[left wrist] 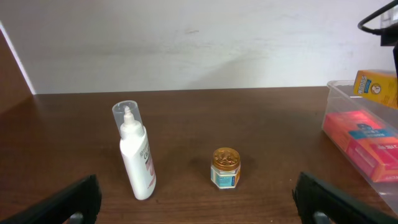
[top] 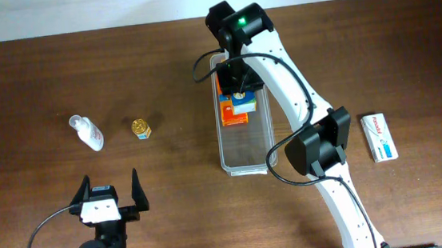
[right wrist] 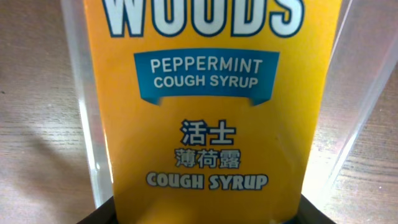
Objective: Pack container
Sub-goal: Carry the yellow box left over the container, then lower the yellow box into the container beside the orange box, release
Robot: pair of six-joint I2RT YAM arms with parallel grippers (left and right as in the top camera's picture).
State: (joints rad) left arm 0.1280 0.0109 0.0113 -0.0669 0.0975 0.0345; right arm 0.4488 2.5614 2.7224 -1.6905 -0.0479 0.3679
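Observation:
The container (top: 247,152) is a long clear bin in the middle of the table, with its far end showing in the left wrist view (left wrist: 336,121). An orange-red box (top: 232,118) (left wrist: 367,140) lies inside it. My right gripper (top: 240,88) hangs over the bin's far half, shut on a yellow cough syrup box (top: 244,99) (left wrist: 377,87). That box (right wrist: 205,93) fills the right wrist view, with the gripper (right wrist: 205,214) at its lower edge and the clear container walls (right wrist: 84,106) on either side. My left gripper (top: 113,190) (left wrist: 199,208) stands open and holds nothing, near the front left.
A white bottle (top: 88,132) (left wrist: 137,158) and a small gold-lidded jar (top: 141,128) (left wrist: 226,168) stand on the table ahead of the left gripper. A white flat box (top: 379,136) lies at the right. A pale wall runs along the table's far edge.

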